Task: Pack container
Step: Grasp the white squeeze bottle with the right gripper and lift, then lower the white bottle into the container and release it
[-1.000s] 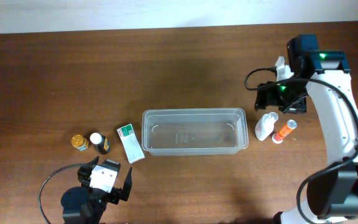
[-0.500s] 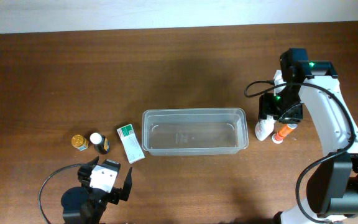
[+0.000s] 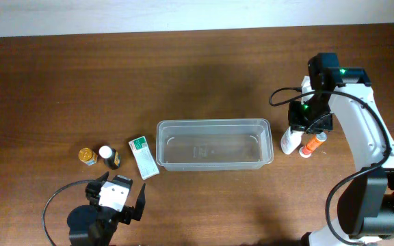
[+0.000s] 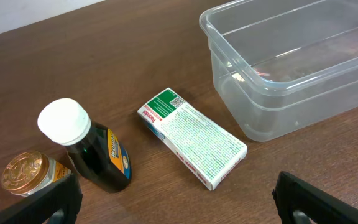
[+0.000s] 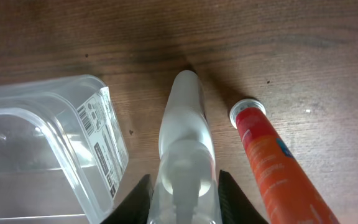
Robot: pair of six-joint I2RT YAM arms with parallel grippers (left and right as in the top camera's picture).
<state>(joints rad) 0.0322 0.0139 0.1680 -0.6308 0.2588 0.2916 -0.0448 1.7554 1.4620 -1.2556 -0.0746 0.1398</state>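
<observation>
The container [image 3: 214, 123] is a clear rectangular tub in the middle of the table, with nothing in it; its end wall shows in the right wrist view [image 5: 55, 143] and its corner in the left wrist view [image 4: 291, 74]. Just off its right end lies a translucent white bottle [image 3: 289, 142] [image 5: 185, 137]. My right gripper [image 3: 297, 131] [image 5: 184, 193] is shut on it, a black finger pressed to each side. My left gripper [image 3: 122, 186] [image 4: 178, 199] stands open near the front left, holding nothing.
An orange tube [image 3: 312, 144] [image 5: 269, 162] lies right beside the bottle. Left of the tub are a green-and-white box [image 3: 143, 156] [image 4: 194, 135], a dark bottle with a white cap [image 3: 109, 156] [image 4: 92, 152] and a gold-lidded jar [image 3: 87, 156] [image 4: 27, 174].
My right gripper has come down toward the front left onto the white bottle and its jaws have shut on it. The left arm has not moved.
</observation>
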